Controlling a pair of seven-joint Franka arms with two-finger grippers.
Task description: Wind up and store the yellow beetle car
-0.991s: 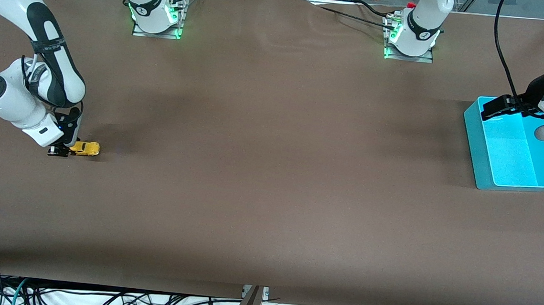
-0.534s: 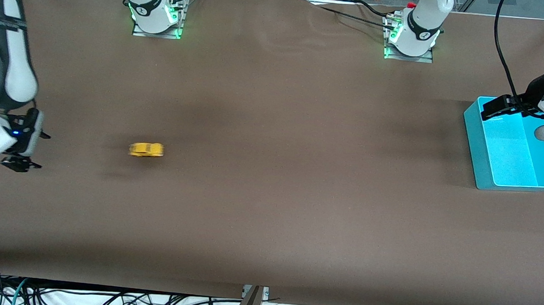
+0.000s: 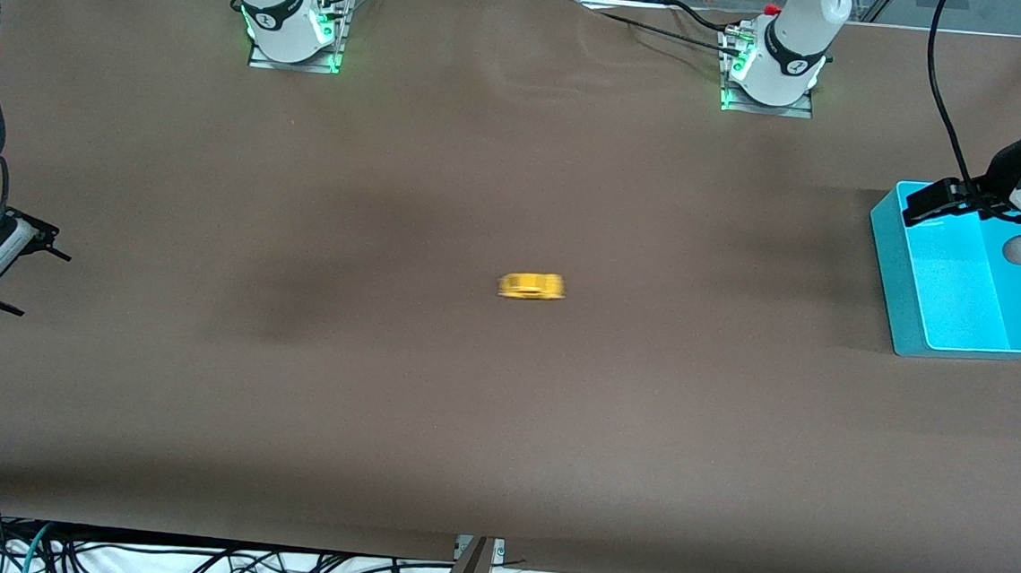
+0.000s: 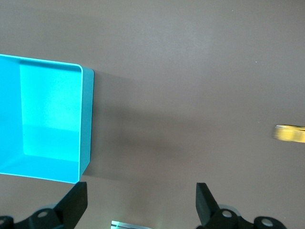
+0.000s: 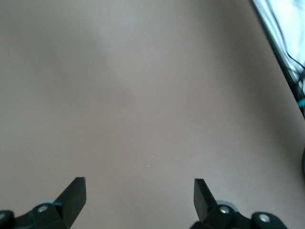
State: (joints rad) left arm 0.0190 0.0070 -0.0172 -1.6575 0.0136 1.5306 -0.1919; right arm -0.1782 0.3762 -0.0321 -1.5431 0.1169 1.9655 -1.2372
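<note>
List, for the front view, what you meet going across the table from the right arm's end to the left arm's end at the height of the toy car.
Open right gripper over the brown table → small bright-yellow beetle car, blurred, mid-table → open-topped turquoise plastic bin → open left gripper, over the bin's rim.

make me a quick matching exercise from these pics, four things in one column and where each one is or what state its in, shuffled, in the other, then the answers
Things
1. toy car
2. blue bin
3. left hand
4. right hand

Places or states
A. open, over bare table at the right arm's end
B. empty, at the left arm's end of the table
C. open, over the table beside the bin
D. alone on the table, about midway between the two ends

Pairs: 1-D, 2-B, 3-C, 4-A
</note>
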